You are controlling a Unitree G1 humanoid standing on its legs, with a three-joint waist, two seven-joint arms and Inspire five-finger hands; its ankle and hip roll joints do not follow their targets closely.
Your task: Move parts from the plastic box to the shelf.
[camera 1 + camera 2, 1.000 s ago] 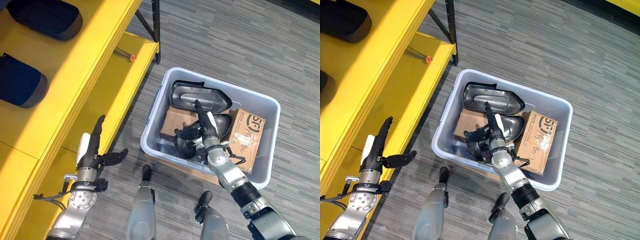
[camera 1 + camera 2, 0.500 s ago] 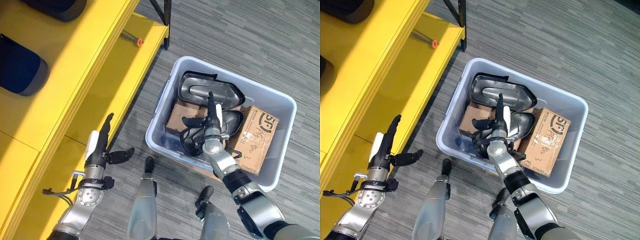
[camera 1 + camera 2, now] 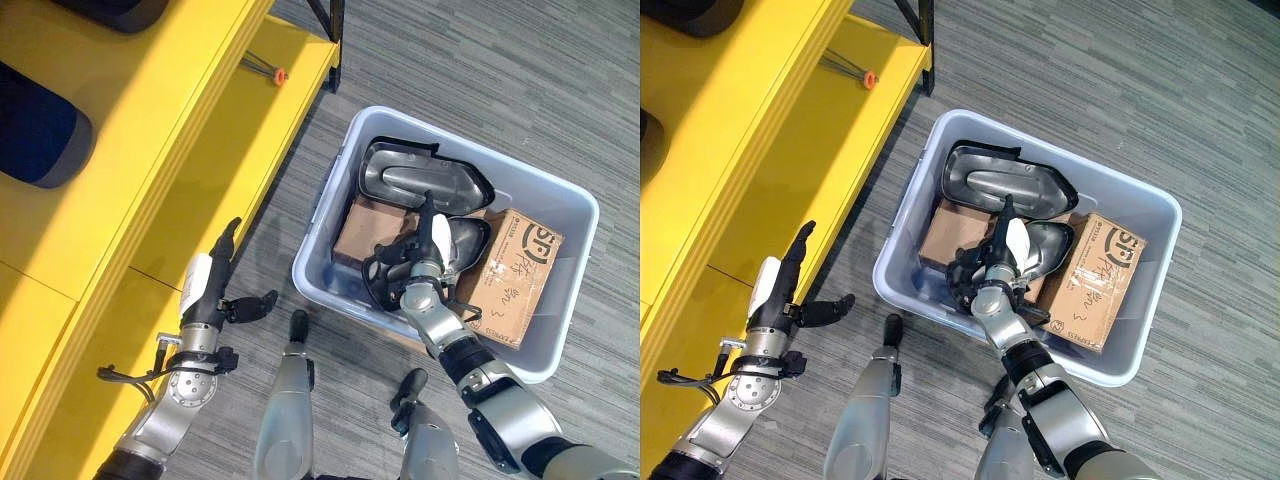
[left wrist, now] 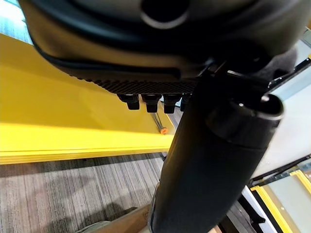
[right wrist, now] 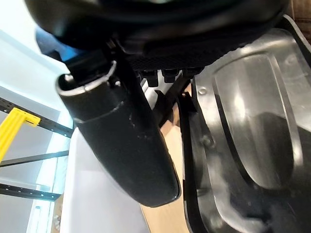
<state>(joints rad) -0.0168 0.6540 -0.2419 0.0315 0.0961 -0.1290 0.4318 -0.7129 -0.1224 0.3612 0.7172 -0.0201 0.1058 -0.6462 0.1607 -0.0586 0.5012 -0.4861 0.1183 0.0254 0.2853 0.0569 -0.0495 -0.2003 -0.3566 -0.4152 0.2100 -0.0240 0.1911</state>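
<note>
A grey plastic box [image 3: 322,212] stands on the carpet beside the yellow shelf [image 3: 200,150]. In it lie a dark moulded part [image 3: 415,180] at the back, a second dark part [image 3: 468,240] in the middle, and cardboard boxes [image 3: 515,275]. My right hand [image 3: 412,268] is inside the box, open, with its fingers spread over the middle dark part [image 5: 252,145] and its black thumb pointing left. My left hand [image 3: 205,295] hangs open by the shelf's lower edge, holding nothing.
Two dark padded parts [image 3: 40,140] lie on the shelf's upper level. An orange-tipped tool [image 3: 270,72] lies on the lower level near a black upright post [image 3: 330,30]. Grey carpet surrounds the box.
The whole picture has shifted, so the camera moved. My right hand stays in the box and has settled a little lower on the middle dark part. The left hand stays open.
</note>
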